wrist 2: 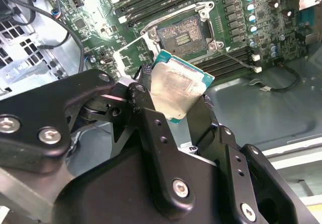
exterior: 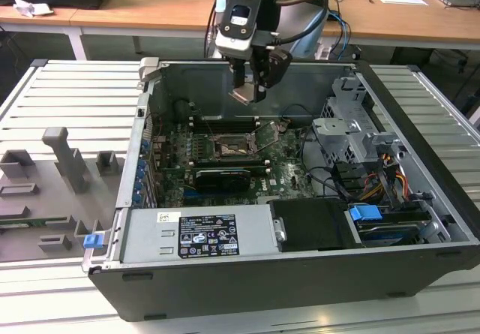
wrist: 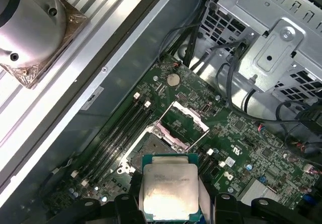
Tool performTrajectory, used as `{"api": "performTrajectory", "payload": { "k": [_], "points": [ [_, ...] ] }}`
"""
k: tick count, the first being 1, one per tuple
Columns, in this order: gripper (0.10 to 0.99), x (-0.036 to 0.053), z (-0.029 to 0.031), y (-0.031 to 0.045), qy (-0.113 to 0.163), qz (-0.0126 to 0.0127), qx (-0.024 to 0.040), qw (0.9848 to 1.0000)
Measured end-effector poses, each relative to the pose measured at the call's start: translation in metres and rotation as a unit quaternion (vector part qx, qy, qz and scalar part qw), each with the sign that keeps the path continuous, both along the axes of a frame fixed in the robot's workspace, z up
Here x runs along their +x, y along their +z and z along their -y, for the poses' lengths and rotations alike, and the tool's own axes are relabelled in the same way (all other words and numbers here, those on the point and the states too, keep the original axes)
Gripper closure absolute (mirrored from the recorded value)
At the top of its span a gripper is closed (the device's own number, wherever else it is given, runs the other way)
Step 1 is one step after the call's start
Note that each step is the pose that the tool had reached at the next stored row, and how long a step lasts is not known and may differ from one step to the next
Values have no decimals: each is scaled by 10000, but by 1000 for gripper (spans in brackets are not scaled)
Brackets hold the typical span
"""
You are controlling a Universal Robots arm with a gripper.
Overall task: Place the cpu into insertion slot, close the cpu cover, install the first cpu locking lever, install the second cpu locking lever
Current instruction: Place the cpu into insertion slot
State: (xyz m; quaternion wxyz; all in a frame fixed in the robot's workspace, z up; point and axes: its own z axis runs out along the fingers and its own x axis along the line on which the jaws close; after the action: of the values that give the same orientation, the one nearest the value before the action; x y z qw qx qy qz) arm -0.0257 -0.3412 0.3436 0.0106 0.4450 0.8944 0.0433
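My gripper (exterior: 248,88) hangs above the open computer case, shut on the cpu (exterior: 245,95), a thin square chip with a pale silver face. In both wrist views the cpu (wrist 2: 179,89) (wrist: 170,188) sits clamped by its edges between the black fingers (wrist 2: 145,114), tilted and well above the board. Below it on the green board lies the insertion slot (wrist 2: 184,31) (wrist: 149,147) (exterior: 228,148), bare and dark. The cpu cover (wrist 2: 132,54) (wrist: 183,121) stands swung open beside the slot. A thin locking lever (wrist 2: 237,60) sticks out along the socket's side.
Long memory slots (exterior: 225,124) run behind the socket, and a long black card (exterior: 222,178) lies in front of it. A power supply (exterior: 196,233), a metal drive cage (exterior: 352,127) with cables, and the case walls (exterior: 150,116) surround the board. Grey fixtures (exterior: 67,161) stand at the exterior view's left.
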Motion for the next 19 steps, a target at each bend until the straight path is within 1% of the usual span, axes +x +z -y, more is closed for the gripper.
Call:
{"api": "performTrajectory", "payload": {
  "k": [3, 6, 7, 8, 9, 11, 13, 19],
  "points": [
    [561, 0, 0, -5, -212, 0, 0, 9998],
    [561, 0, 0, -13, -519, 0, 0, 9987],
    [561, 0, 0, -18, -675, 0, 0, 9977],
    [561, 0, 0, -26, -871, 0, 0, 9962],
    [561, 0, 0, -36, -1079, -1, -1, 9942],
    [561, 0, 0, -46, -1269, -1, 0, 9919],
    [561, 0, 0, -53, -1332, -3, -1, 9911],
    [561, 0, 0, -73, -1451, -4, 0, 9894]
  ]
}}
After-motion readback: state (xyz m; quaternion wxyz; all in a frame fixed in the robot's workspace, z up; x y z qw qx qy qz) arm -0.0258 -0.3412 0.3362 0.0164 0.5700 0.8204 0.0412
